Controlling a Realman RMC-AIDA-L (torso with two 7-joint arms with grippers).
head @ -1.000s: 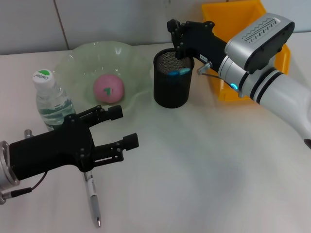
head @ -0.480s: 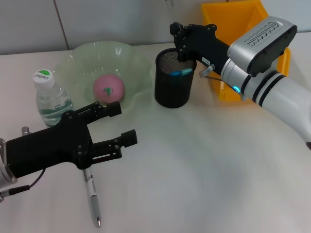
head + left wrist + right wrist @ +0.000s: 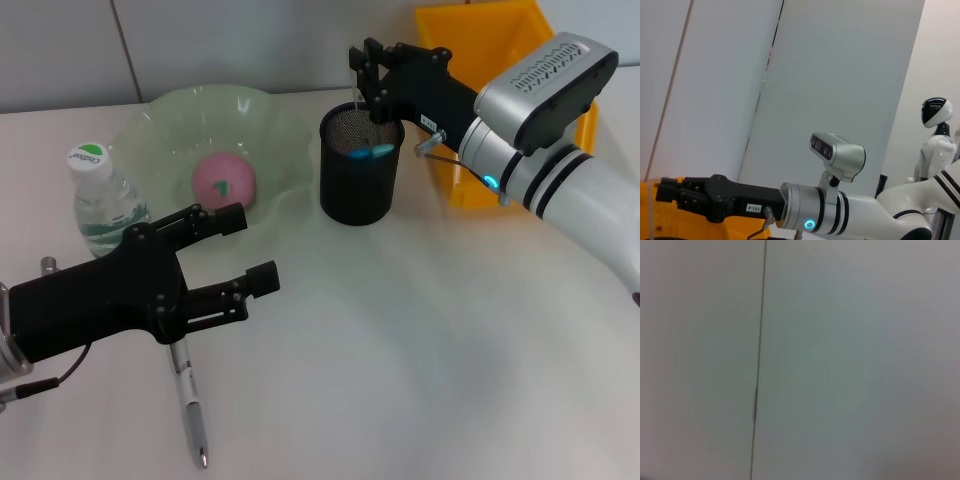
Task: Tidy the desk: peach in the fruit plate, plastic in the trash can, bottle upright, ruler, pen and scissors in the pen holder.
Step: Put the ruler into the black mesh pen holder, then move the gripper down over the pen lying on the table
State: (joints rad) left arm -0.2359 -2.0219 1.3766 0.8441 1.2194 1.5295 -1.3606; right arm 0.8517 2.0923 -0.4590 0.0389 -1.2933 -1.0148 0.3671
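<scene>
At two o'clock, right pincer (image 3: 366, 80) hovers over the holder (image 3: 358, 166), its grip unclear. At eight o'clock, left pincer (image 3: 240, 252) gapes wide above the pen (image 3: 189, 400). Descending crookedly could roll it away.

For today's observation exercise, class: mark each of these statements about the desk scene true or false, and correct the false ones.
1. The pink peach lies in the pale green glass fruit plate. True.
2. The clear water bottle with the green-and-white cap lies on its side. False: it stands upright beside the plate.
3. The silver pen is in the black mesh pen holder. False: it lies on the white desk, below the left gripper.
4. The right gripper is over the pen holder's rim. True.
5. The left gripper's fingers are spread apart. True.
</scene>
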